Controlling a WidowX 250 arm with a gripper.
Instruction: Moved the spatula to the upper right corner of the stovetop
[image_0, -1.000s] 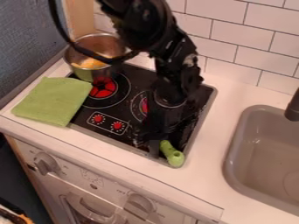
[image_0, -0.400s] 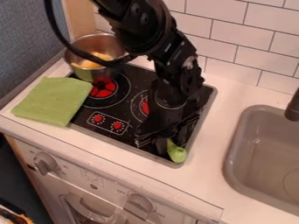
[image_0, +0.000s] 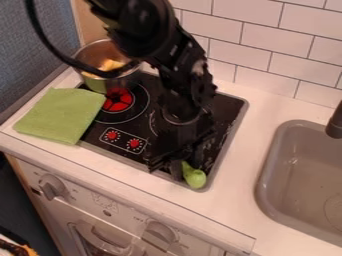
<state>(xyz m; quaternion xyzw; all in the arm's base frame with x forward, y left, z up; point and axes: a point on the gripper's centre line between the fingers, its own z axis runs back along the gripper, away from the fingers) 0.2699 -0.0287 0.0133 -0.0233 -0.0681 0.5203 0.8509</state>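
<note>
Leftward since the earlier frame have shifted the arm (image_0: 175, 62) and green spatula (image_0: 195, 178), with a cloth (image_0: 59, 116) at left, metal pot (image_0: 95, 84) beyond, then the gripper (image_0: 180, 167), its grip impossible to tell, beside the spatula at the stovetop's (image_0: 227, 112) near right corner, and the sink (image_0: 294, 170) farthest right.

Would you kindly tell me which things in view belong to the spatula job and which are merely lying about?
Part of the job:
- green spatula, at the stovetop's near right corner
- stovetop
- gripper, at the spatula

Just lying about:
- green cloth
- metal pot
- sink
</note>
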